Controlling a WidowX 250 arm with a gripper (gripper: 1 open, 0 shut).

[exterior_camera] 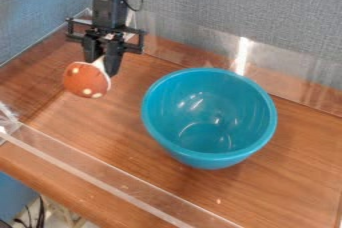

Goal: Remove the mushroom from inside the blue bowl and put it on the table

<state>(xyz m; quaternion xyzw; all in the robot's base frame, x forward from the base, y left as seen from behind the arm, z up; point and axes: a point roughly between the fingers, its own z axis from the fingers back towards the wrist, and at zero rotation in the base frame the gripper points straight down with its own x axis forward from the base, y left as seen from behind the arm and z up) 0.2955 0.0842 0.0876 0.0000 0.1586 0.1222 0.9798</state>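
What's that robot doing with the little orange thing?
The robot's black pincer is shut on a small toy mushroom with an orange-brown cap, holding it above the reddish-brown wooden table. The round, glossy turquoise-blue plastic bowl sits empty to the right. The mushroom is out of the bowl but not set down yet.

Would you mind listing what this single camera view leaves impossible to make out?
- Exactly how high the mushroom hangs above the table: the angle gives no clear measure.
- Part of the mushroom's stem: hidden by the cap and the pincer.
- The arm above the pincer: cut off by the top edge.
- The table's near right corner: cut off by the bottom edge.
- The blue bowl's near outer base: hidden beneath its own wall.
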